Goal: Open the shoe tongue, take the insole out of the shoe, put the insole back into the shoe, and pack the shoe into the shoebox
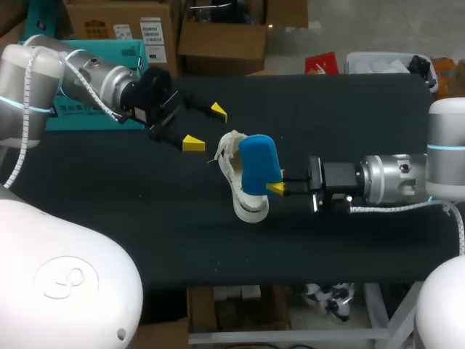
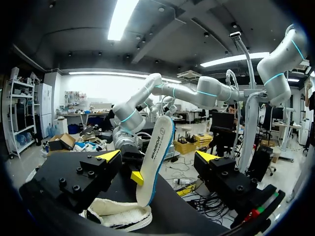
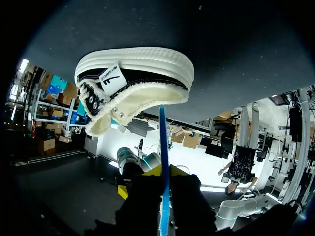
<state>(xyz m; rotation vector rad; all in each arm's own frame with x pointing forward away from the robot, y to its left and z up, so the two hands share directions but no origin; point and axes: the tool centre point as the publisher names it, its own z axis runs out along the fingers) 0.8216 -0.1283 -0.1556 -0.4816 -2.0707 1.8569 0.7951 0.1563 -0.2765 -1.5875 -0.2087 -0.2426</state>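
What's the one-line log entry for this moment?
right jaws: shut on insole, upright at shoe opening | left jaws: open, empty | shoe on table

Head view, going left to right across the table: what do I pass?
In order: left arm → left gripper → shoe → right gripper → right arm. The insole overlaps the shoe, so it is left out.

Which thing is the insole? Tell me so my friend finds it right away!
Look at the middle of the black table, where a white shoe lies. Right by it, the right hand pinches a flat, rounded slab: that is the insole. Its bright blue face sets it apart from the white shoe and the black table.
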